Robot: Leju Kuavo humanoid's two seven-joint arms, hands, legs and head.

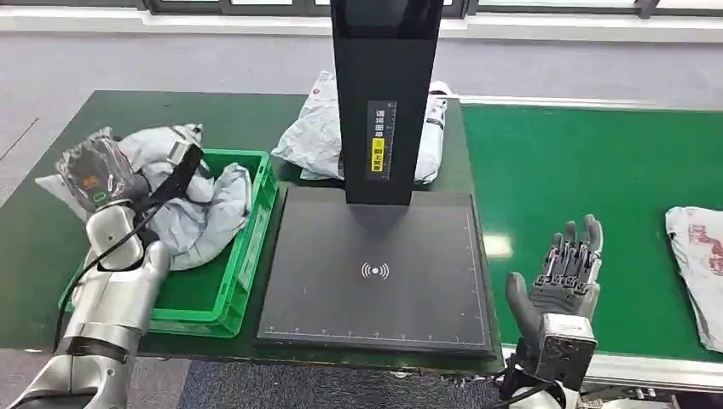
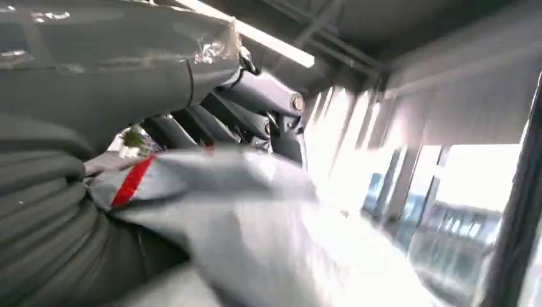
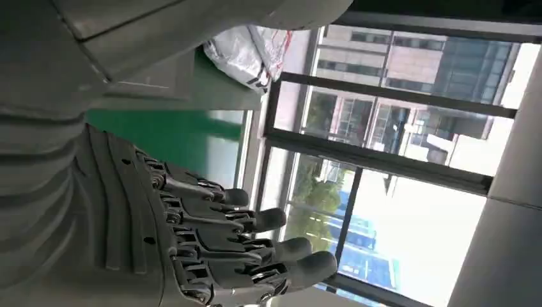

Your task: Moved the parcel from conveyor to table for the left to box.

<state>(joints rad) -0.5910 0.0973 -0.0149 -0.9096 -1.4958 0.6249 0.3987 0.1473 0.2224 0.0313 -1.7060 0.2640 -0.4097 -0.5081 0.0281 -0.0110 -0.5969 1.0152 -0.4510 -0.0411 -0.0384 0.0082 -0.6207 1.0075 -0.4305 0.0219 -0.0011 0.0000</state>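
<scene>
Right robot hand (image 1: 569,271), nearest the camera, is raised with fingers spread and holds nothing, poised at the conveyor (image 1: 588,170) edge. Left robot hand (image 1: 115,175) grips a grey parcel (image 1: 192,209), draped into the green box (image 1: 256,230); boxing appears nearly done, though the blurred wrist view leaves release uncertain. Another parcel (image 1: 695,256) waits on the conveyor; one lies on the table (image 1: 230,115) behind the scanner stand (image 1: 384,94).

Crinkled glossy plastic parcel (image 1: 183,200)

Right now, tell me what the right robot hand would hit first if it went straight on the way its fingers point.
Probably nothing: the right robot hand points along the bare green conveyor belt; depth is uncertain.
</scene>
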